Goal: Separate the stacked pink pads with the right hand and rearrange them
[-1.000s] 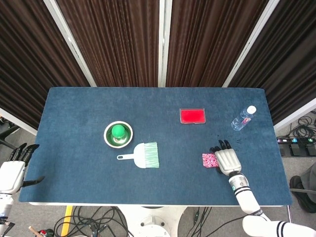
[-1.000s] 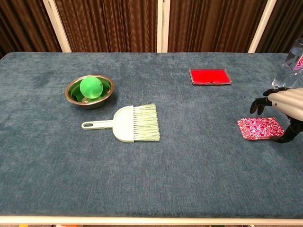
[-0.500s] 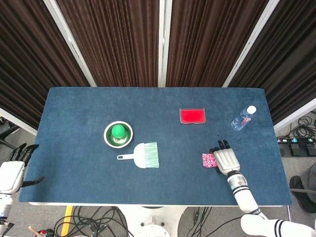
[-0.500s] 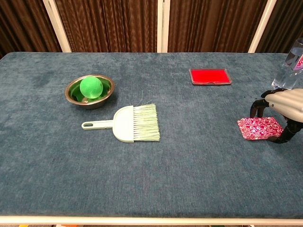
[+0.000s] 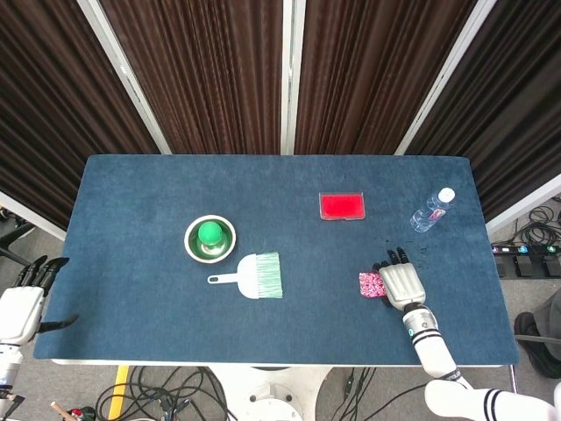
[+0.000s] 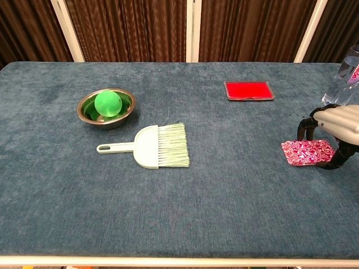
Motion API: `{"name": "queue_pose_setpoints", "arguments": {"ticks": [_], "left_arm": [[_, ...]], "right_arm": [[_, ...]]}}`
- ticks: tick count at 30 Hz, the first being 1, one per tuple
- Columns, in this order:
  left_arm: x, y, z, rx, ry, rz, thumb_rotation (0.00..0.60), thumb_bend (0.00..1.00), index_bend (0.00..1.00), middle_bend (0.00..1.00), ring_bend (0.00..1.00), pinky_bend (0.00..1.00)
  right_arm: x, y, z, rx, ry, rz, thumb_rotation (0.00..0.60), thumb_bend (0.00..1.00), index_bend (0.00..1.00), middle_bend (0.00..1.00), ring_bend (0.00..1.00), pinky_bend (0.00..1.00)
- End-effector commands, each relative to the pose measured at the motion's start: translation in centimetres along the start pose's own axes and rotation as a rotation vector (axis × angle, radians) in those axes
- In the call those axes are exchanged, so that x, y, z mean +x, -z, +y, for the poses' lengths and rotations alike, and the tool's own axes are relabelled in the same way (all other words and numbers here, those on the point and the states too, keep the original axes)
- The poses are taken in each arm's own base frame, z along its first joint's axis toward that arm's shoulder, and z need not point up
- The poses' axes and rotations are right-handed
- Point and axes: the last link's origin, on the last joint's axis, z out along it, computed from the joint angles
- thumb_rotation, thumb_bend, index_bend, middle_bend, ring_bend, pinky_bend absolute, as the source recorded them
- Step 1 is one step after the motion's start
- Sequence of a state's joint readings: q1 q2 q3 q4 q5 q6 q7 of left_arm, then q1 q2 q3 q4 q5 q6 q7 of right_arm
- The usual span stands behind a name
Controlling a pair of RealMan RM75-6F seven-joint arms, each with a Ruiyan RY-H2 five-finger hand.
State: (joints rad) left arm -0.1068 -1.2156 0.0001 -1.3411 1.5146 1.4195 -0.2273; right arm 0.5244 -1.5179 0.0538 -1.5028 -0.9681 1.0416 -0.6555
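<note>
The stacked pink patterned pads [image 5: 372, 284] [image 6: 305, 152] lie near the table's right front. My right hand [image 5: 401, 284] [image 6: 336, 124] arches over their right part. Its fingers [image 6: 305, 129] come down at the far edge and the thumb [image 6: 336, 159] hooks the near edge, pinching the pads. The stack looks slightly squeezed and raised on its right side. Most of that side is in view between the fingers and thumb. My left hand [image 5: 22, 303] hangs off the table's left front corner, fingers apart, holding nothing.
A steel bowl [image 5: 209, 238] [image 6: 106, 106] with a green ball stands at centre left. A white hand brush [image 5: 254, 275] [image 6: 151, 147] lies beside it. A red flat case [image 5: 342, 206] [image 6: 249, 90] lies behind the pads. A water bottle [image 5: 432, 210] [image 6: 348, 78] stands at the right edge.
The right hand's fingers have curled down from above the pads onto their far edge, and the thumb has closed on the near edge. The pads now look slightly pinched. The left hand stays still.
</note>
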Motion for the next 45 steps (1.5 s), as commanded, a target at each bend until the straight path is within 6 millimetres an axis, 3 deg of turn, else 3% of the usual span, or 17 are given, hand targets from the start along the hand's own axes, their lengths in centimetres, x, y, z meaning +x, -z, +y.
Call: {"name": "queue_pose_setpoints", "arguments": {"ticks": [1, 21, 33, 45], "left_arm": [[0.0, 0.0, 0.0, 0.001, 0.001, 0.000, 0.600, 0.00, 0.11, 0.11, 0.01, 0.12], [-0.1, 0.2, -0.2, -0.002, 0.007, -0.003, 0.600, 0.00, 0.11, 0.11, 0.01, 0.12], [0.3, 0.2, -0.5, 0.009, 0.007, 0.006, 0.600, 0.00, 0.11, 0.11, 0.01, 0.12], [0.2, 0.1, -0.8, 0.026, 0.005, 0.002, 0.600, 0.00, 0.11, 0.11, 0.01, 0.12]], "right_arm": [[0.0, 0.0, 0.0, -0.001, 0.000, 0.002, 0.600, 0.16, 0.40, 0.39, 0.09, 0.00], [2.2, -0.3, 0.0, 0.002, -0.038, 0.080, 0.600, 0.17, 0.44, 0.42, 0.11, 0.00], [5.0, -4.6, -0.9, 0.008, -0.010, 0.116, 0.600, 0.18, 0.44, 0.43, 0.11, 0.00], [4.4, -8.0, -1.6, 0.001, 0.018, 0.072, 0.600, 0.18, 0.44, 0.42, 0.11, 0.00]]}}
